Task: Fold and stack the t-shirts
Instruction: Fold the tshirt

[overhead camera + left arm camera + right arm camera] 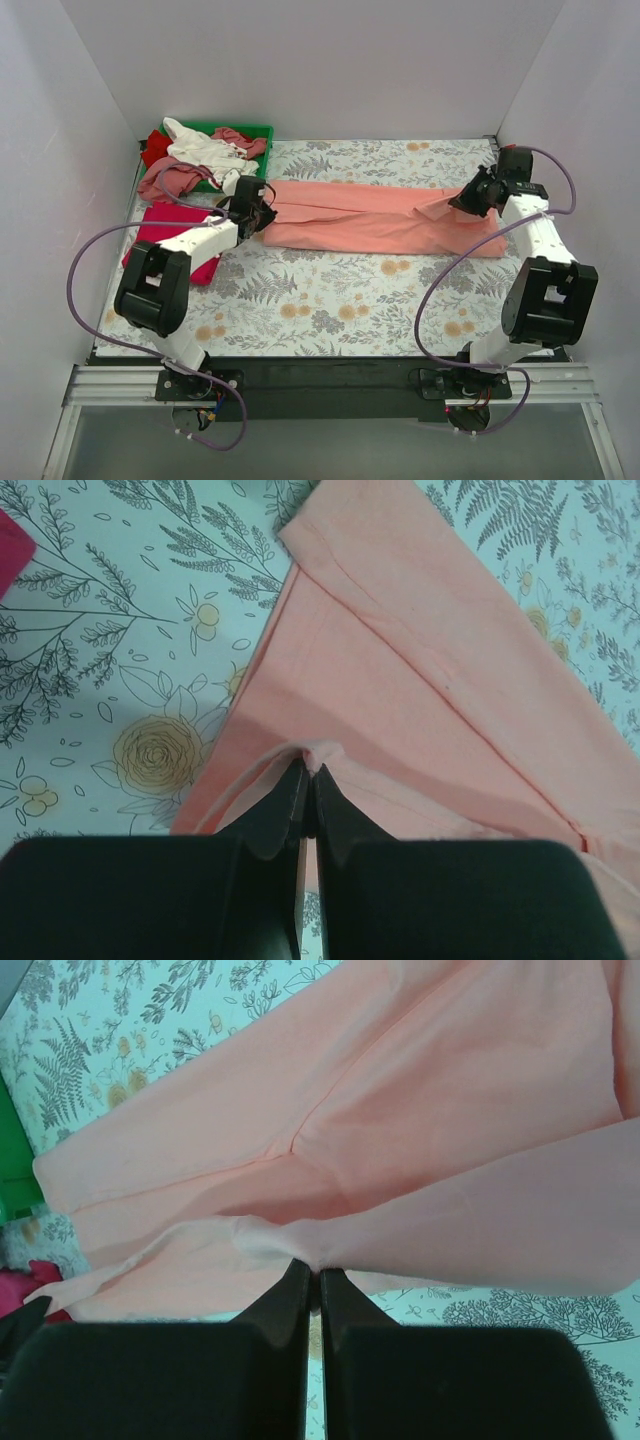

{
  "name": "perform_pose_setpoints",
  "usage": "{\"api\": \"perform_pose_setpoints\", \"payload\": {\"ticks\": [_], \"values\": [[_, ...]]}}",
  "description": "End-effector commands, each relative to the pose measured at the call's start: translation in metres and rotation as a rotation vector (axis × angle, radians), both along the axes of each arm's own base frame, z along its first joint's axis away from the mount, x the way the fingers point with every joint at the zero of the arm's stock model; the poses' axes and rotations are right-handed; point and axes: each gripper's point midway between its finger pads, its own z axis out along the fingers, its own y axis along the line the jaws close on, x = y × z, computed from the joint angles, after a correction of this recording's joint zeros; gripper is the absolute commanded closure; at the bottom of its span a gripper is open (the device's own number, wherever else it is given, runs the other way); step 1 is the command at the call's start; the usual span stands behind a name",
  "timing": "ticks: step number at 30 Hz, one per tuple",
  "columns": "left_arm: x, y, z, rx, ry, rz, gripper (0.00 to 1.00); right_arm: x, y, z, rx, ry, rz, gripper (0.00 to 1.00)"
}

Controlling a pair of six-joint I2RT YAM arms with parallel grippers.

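Note:
The large salmon-pink t-shirt [375,218] lies stretched in a long band across the floral table. My left gripper [262,213] is shut on its left end; in the left wrist view [310,770] a pinch of salmon cloth [400,670] sits between the closed tips. My right gripper [462,203] is shut on its right end, holding a raised fold of the cloth [450,1110] in the right wrist view [315,1270]. A magenta-red t-shirt [175,235] lies folded flat at the left. White [205,150], dusty-rose [170,180] and red [240,140] tees are piled at the back left.
A green plastic tray [262,133] holds the pile at the back left corner; its green edge shows in the right wrist view [12,1160]. White walls close in the table on three sides. The floral tablecloth [340,300] spreads in front of the shirt.

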Motion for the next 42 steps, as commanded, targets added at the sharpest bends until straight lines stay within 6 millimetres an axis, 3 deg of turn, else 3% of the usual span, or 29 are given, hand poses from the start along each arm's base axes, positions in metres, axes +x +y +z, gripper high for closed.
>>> {"api": "perform_pose_setpoints", "payload": {"ticks": [1,6,8,11,12,13,14,15,16,17,18,19,20,22,23,24,26,27,31,35,36,38,42], "values": [[0.018,0.010,0.012,0.023,-0.034,0.025,1.00,0.026,-0.005,0.014,-0.030,-0.066,0.001,0.99],[0.032,0.010,-0.001,0.047,-0.022,-0.022,1.00,0.045,-0.012,-0.007,-0.046,-0.023,-0.011,0.94],[0.038,0.010,-0.008,0.054,-0.012,-0.023,0.93,0.055,-0.013,-0.012,-0.046,-0.029,-0.010,0.92],[0.048,0.014,-0.010,0.077,-0.024,-0.012,0.89,0.079,-0.018,-0.025,-0.045,-0.023,-0.028,0.91],[0.050,0.015,-0.010,0.077,-0.027,-0.008,0.86,0.088,-0.018,-0.044,-0.034,0.007,-0.031,0.88],[0.056,0.018,-0.010,0.088,-0.033,-0.011,0.82,0.107,-0.019,-0.032,-0.034,-0.044,-0.016,0.85],[0.060,0.018,-0.007,0.091,-0.041,-0.013,0.56,0.117,-0.018,-0.034,-0.029,-0.051,-0.002,0.79],[0.062,0.020,-0.007,0.090,-0.033,-0.022,0.44,0.126,-0.017,-0.050,-0.018,-0.023,0.015,0.57],[0.064,0.021,-0.005,0.097,-0.027,-0.035,0.35,0.133,-0.014,-0.050,-0.010,-0.028,0.043,0.47],[0.062,0.021,-0.002,0.100,-0.013,-0.040,0.29,0.145,-0.014,-0.035,-0.013,-0.060,0.052,0.35],[0.060,0.021,0.001,0.098,-0.012,-0.042,0.20,0.140,-0.012,-0.043,-0.014,-0.019,0.067,0.15],[0.058,0.021,0.004,0.094,-0.018,-0.046,0.17,0.140,-0.015,-0.040,-0.044,-0.028,0.079,0.04],[0.053,0.021,0.011,0.081,-0.039,-0.048,0.16,0.133,-0.014,-0.037,-0.062,-0.028,0.080,0.02],[0.047,0.015,0.017,0.048,-0.053,-0.080,0.15,0.120,-0.016,-0.035,-0.097,-0.019,0.077,0.02],[0.044,0.010,0.021,0.030,-0.062,-0.096,0.15,0.106,-0.016,-0.047,-0.104,0.015,0.080,0.02],[0.040,0.007,0.023,0.013,-0.065,-0.113,0.15,0.097,-0.014,-0.038,-0.109,0.001,0.082,0.02],[0.034,-0.007,0.026,-0.043,-0.072,-0.172,0.14,0.084,-0.007,-0.039,-0.126,-0.009,0.110,0.02],[0.031,-0.012,0.026,-0.059,-0.075,-0.192,0.14,0.067,-0.002,-0.048,-0.127,0.007,0.125,0.02],[0.019,-0.043,0.011,-0.111,-0.051,-0.287,0.13,0.056,0.019,-0.056,-0.105,-0.033,0.197,0.02],[0.017,-0.061,0.000,-0.153,-0.040,-0.347,0.11,0.073,0.029,-0.054,-0.093,-0.088,0.239,0.02],[0.015,-0.064,-0.003,-0.163,-0.031,-0.357,0.12,0.077,0.030,-0.061,-0.089,-0.076,0.250,0.02],[0.013,-0.064,-0.013,-0.166,-0.007,-0.350,0.11,0.088,0.035,-0.057,-0.083,-0.098,0.272,0.02],[0.012,-0.058,-0.026,-0.144,0.017,-0.331,0.11,0.102,0.040,-0.074,-0.093,-0.073,0.276,0.02]]}}
